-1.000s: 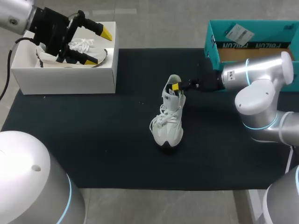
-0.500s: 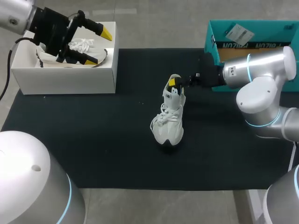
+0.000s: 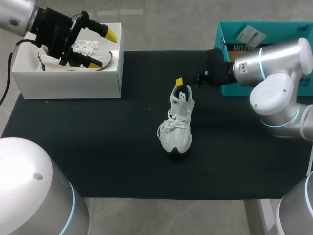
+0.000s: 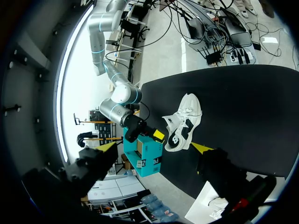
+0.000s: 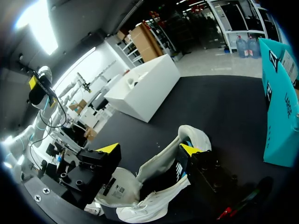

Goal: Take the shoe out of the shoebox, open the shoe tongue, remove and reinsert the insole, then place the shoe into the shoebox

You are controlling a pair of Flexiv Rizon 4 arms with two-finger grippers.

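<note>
Head view showed the right end effector [image 3: 181, 83] had risen from the shoe [image 3: 177, 122] opening toward the upper right, fingers spread and empty. So the insole probably stayed inside, needing another reach.

Open black mat [image 3: 98, 147] lay left, right and near of the shoe [image 3: 177, 122], and there we had free passage. On the shoe's far side our right gripper [image 3: 182, 85], fingers spread, sat at the heel and barred that approach. The teal box [image 3: 221, 39] stood close behind it at the far right. At the far left, our left gripper [image 3: 100, 49] hung with fingers apart over the white shoebox [image 3: 68, 85], blocking its mouth from above.
</note>
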